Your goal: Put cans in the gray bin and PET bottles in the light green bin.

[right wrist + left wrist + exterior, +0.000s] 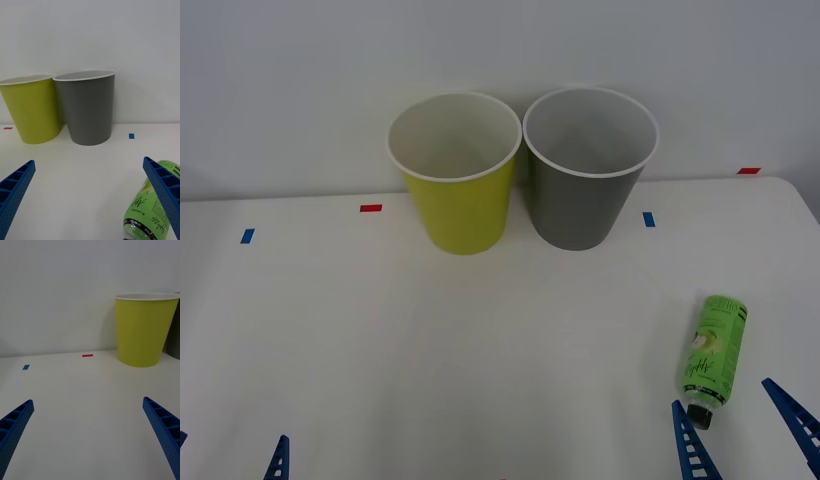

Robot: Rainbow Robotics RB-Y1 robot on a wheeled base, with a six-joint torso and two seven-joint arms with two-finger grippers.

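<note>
The light green bin [460,215] and the gray bin [580,210] stand upright side by side at the back of the white table, the gray one on the right. A PET bottle [715,345] with a green label lies on its side at the front right, its black cap toward me. My right gripper [721,393] is open, with its fingertips well above the table; in the right wrist view the bottle [148,210] lies next to one finger. My left gripper [230,438] is open at the front left, holding nothing. Cans are out of view.
Small tape marks lie on the table: red [370,208] and blue [247,236] on the left, blue [648,219] and red [748,171] on the right. A white wall rises just behind the bins. The table's right edge [805,205] runs close to the bottle.
</note>
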